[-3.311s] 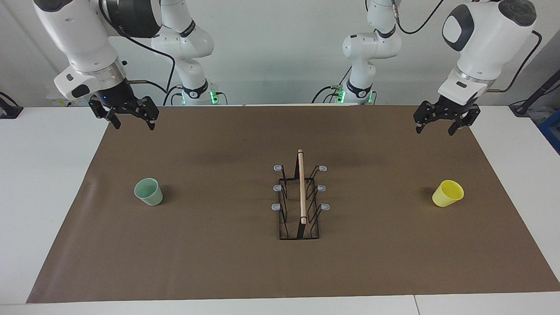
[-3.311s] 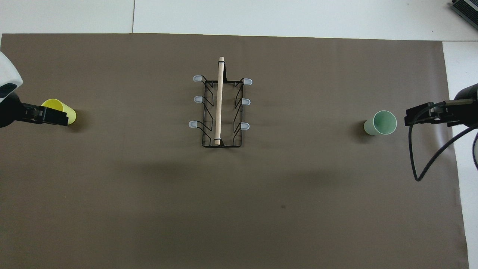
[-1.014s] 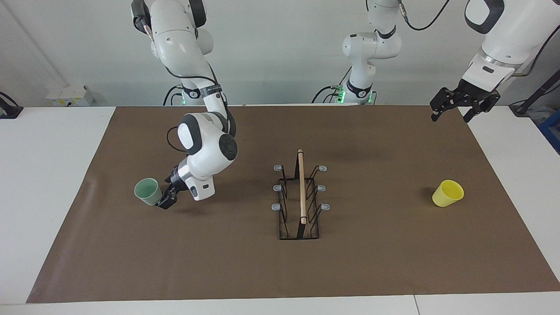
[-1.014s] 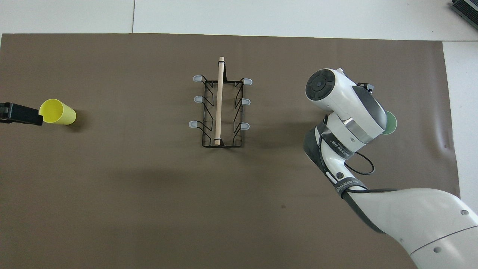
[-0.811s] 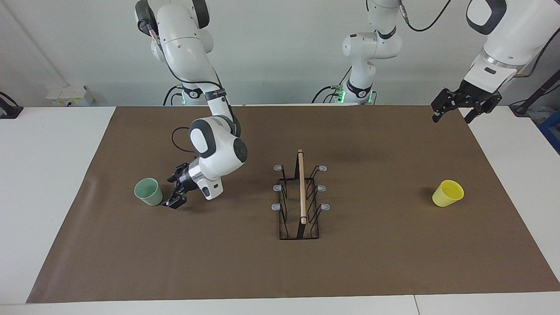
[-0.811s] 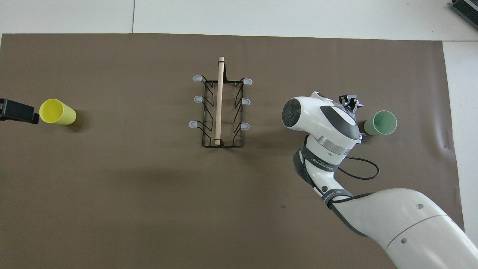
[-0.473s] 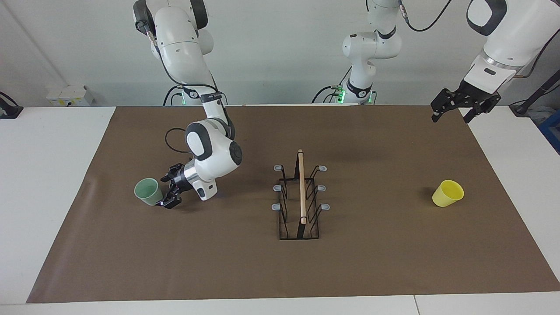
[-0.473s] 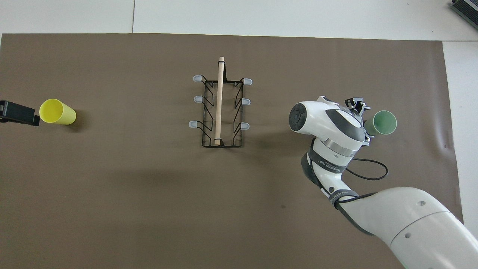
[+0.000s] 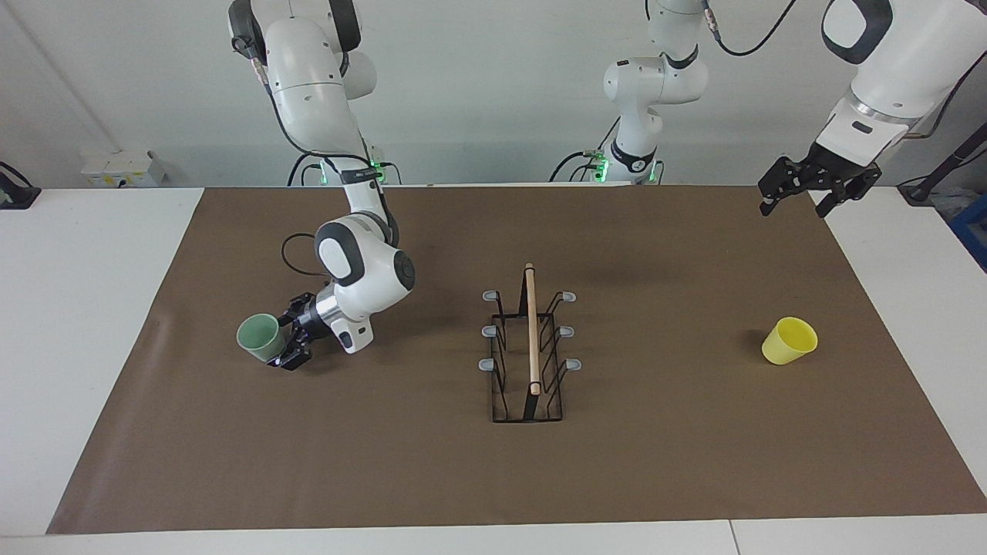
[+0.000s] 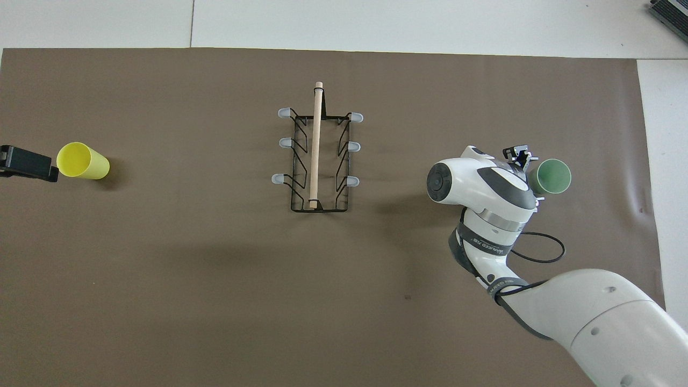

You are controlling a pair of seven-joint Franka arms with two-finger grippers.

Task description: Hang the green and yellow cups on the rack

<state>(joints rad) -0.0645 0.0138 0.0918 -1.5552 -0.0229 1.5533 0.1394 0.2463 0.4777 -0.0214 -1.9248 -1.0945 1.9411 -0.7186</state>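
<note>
The pale green cup (image 9: 257, 336) (image 10: 553, 177) stands on the brown mat toward the right arm's end of the table. My right gripper (image 9: 282, 336) (image 10: 530, 177) is low at the cup's rack side, open, with one finger on each side of the cup's lower part. I cannot tell if the fingers touch it. Toward the left arm's end stands the yellow cup (image 9: 789, 341) (image 10: 84, 160), alone. My left gripper (image 9: 817, 194) (image 10: 28, 163) waits open, high over the mat's corner there. In the middle of the mat is the black wire rack (image 9: 530, 351) (image 10: 317, 156), with nothing on its prongs.
The brown mat (image 9: 663, 462) covers most of the white table (image 9: 85, 308). The right arm's forearm and elbow (image 9: 362, 270) lean over the mat's near right corner.
My right gripper drew back a little toward the rack, then moved in until its open fingers straddle the green cup. The left arm drew back a little; both cups stayed where they were.
</note>
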